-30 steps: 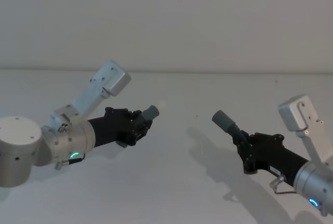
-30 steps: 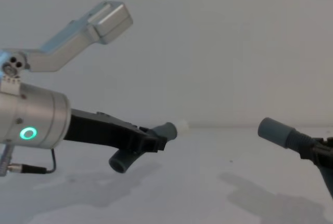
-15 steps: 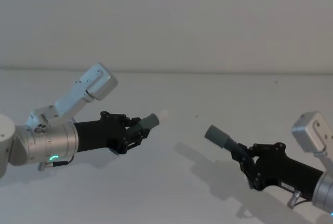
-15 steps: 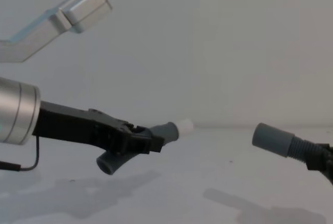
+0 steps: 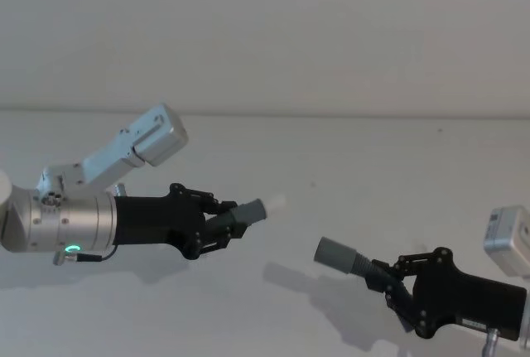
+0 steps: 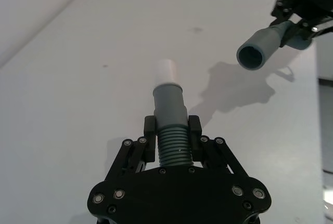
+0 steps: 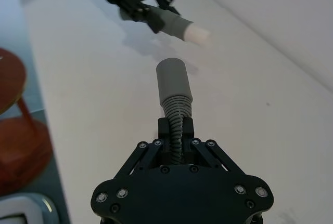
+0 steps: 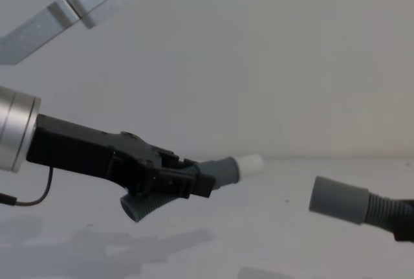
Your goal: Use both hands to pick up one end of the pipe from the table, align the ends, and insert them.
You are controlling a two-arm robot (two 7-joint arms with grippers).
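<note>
1. Holding its hose piece (image 5: 240, 214) clear of the white worktop (image 5: 348, 150), your left hand (image 5: 217, 223) has its fingers (image 6: 150, 129) clamped on the ribbed section just behind the grey cuff (image 6: 169, 101).
2. Look at the tip: a short white spigot (image 5: 276, 203) sticks out of that cuff and points toward the right side.
3. From the chest view, the free end of the left piece (image 8: 137, 209) bends down below the left hand, also off the worktop.
4. Your right hand (image 5: 396, 284) is closed on the ribbed part of the second hose piece (image 7: 177, 110), lifted above the worktop as well.
5. Its grey cuff (image 5: 334, 253) faces back toward the left, and the left wrist view shows its open, hollow mouth (image 6: 250, 57).
6. Spigot and open cuff are near each other but apart, with a gap between them.
7. From the head view, the right cuff sits lower and nearer you than the spigot, so the ends aren't lined up yet.
</note>
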